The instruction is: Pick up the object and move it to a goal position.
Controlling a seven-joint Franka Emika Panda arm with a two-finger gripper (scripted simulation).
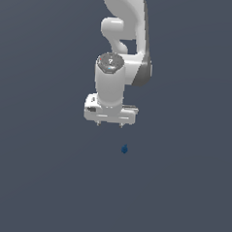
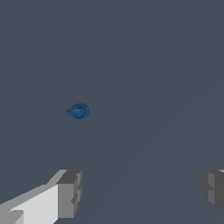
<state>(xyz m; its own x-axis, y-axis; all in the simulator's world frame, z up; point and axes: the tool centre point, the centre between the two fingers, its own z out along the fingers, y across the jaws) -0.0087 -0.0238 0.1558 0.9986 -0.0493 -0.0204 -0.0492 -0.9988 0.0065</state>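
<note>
The object [image 1: 124,148] is a tiny dark blue rounded lump lying on the flat grey ground, a little toward the exterior view's right of the arm. In the wrist view the object [image 2: 78,111] lies alone on the ground, ahead of the fingers and apart from them. My white gripper [image 1: 109,124] hangs above it and slightly toward the exterior view's left, with its two short fingertips wide apart. The gripper [image 2: 140,192] is open, with nothing between its grey pads [image 2: 70,192].
Plain dark grey ground fills both views. The white arm [image 1: 123,40] rises behind the gripper to the top edge of the exterior view.
</note>
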